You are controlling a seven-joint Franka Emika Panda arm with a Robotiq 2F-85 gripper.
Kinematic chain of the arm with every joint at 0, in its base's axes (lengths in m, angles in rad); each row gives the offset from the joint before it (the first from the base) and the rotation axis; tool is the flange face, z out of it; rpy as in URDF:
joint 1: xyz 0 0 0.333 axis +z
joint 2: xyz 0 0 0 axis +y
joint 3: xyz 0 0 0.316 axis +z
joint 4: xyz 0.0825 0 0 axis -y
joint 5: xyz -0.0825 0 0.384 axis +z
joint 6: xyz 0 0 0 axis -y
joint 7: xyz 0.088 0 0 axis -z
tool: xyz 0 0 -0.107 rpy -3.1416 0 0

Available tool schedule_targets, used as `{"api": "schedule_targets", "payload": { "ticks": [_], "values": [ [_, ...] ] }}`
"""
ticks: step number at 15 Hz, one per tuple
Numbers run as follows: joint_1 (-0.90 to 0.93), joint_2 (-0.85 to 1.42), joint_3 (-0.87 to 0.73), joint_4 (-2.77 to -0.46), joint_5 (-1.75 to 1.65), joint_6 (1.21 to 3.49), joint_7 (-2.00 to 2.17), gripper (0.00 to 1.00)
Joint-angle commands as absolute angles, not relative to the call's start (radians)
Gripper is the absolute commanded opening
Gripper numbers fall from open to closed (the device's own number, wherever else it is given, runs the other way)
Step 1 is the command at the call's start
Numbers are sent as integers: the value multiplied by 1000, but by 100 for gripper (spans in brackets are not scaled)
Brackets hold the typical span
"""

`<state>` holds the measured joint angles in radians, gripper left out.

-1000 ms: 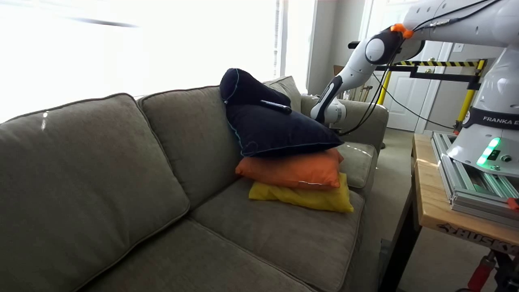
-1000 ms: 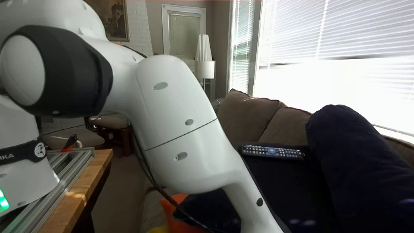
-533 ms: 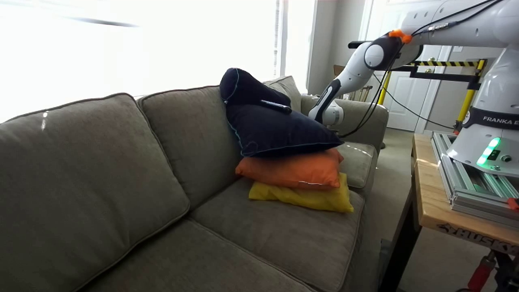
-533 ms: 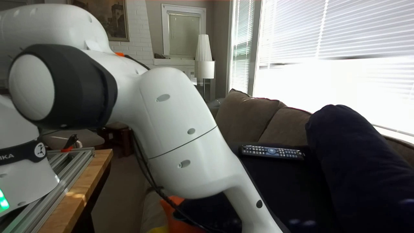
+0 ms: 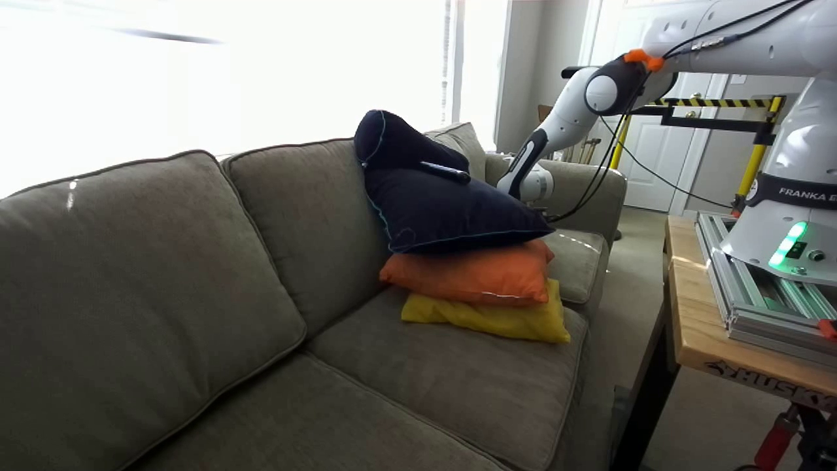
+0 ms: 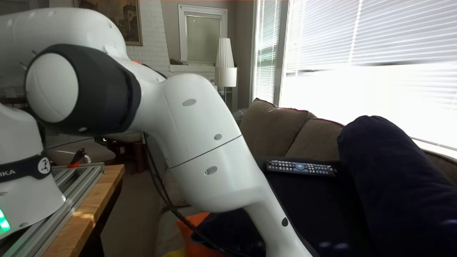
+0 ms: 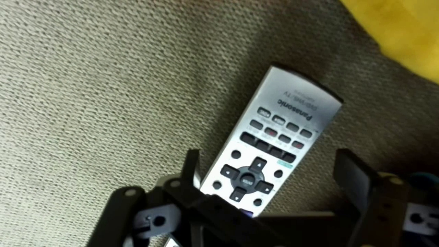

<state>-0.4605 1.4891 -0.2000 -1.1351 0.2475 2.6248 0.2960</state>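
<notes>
Wrist view: gripper [image 7: 266, 152] spread wide, a silver Panasonic remote control [image 7: 271, 140] between its fingers [image 7: 352, 180]

And the Panasonic lies face-up on the coarse-woven sofa seat [image 7: 113, 113], slanting away to the far right, brand end towards a yellow pillow [image 7: 404, 37]. Left finger sits just beside its edge, though whether they touch I cannot tell; right finger, clear gap! The near end is partly hidden behind the gripper.

Over in an exterior view: yellow at the bottom of the stack, an orange pillow [image 5: 467, 275] on that, a navy pillow [image 5: 464, 212] on top, the arm [image 5: 567, 121] angling down from the right on the far side. Both exterior views show a dark remote control [image 6: 301, 167] on the navy, just beside a second navy pillow [image 6: 389, 185].
</notes>
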Motion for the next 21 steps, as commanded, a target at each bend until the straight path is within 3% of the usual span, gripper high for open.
{"api": "schedule_targets", "payload": {
  "ticks": [1, 17, 18, 19, 21],
  "values": [
    [-430, 1489, -241, -1139, 229, 2593, 351, 100],
    [-424, 1491, -226, -1172, 231, 2627, 335, 100],
    [-423, 1491, -225, -1173, 231, 2628, 335, 75],
    [-422, 1491, -225, -1175, 230, 2628, 333, 74],
    [-419, 1491, -226, -1178, 230, 2630, 336, 59]
  ]
}}
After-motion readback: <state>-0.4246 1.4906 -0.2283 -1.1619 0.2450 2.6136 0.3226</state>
